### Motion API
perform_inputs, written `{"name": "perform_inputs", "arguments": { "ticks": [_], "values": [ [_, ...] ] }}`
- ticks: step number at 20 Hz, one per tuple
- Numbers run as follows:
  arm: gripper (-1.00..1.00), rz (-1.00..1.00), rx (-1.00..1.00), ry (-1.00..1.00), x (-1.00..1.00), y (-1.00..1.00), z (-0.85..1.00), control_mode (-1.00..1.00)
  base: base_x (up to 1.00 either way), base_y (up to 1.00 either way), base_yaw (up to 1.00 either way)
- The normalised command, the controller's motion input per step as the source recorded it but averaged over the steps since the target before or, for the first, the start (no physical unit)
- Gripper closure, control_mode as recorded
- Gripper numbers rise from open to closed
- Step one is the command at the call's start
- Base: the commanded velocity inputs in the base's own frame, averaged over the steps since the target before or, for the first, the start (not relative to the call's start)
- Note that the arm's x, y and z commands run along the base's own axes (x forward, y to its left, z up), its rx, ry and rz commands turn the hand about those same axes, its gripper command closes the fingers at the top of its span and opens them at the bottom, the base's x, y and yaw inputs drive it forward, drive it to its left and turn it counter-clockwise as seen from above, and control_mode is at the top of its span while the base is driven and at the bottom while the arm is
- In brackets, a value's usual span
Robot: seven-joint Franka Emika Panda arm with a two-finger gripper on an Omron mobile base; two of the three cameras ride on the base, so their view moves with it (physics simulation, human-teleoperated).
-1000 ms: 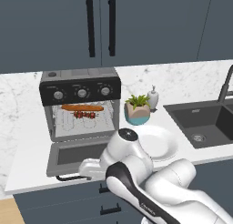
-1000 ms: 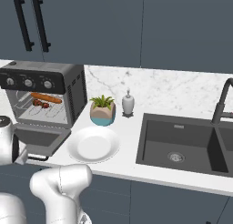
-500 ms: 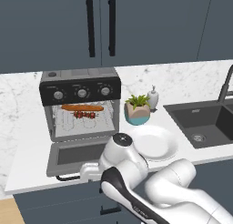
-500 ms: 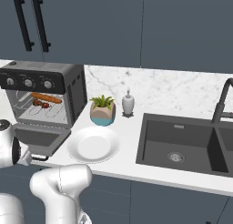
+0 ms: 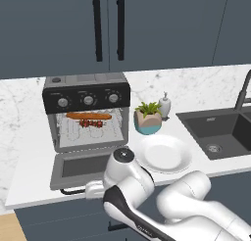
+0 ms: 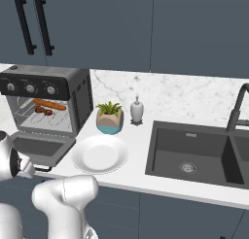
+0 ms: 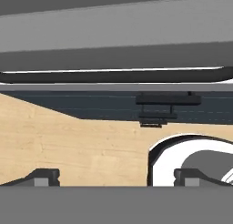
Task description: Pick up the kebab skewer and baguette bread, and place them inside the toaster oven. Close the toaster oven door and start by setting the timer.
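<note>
Marble counter [image 5: 29, 108] bears boxy grey toaster oven [image 5: 88, 95]; hand [image 7: 116, 177] wide open, empty.

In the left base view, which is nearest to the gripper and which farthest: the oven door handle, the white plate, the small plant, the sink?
The gripper sits low at the counter's front edge, jaws open.
1. Oven door handle, right beside it.
2. White plate, to the right on the counter.
3. Small plant, behind the plate.
4. Sink, far right.
</note>
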Motion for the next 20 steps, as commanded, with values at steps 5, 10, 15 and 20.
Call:
{"name": "perform_inputs", "arguments": {
  "ticks": [5, 10, 15, 20],
  "values": [
    [-1.00, 0.01, -0.05, -0.01, 0.21, 0.00, -0.27, -1.00, 0.00, 0.00, 0.00],
    [-1.00, 0.01, -0.03, -0.03, 0.19, -0.05, -0.09, -1.00, 0.00, 0.00, 0.00],
    [-1.00, 0.00, 0.00, -0.06, 0.40, 0.00, -0.05, -1.00, 0.00, 0.00, 0.00],
    [-1.00, 0.00, 0.00, -0.06, 0.33, -0.01, -0.06, -1.00, 0.00, 0.00, 0.00]
  ]
}}
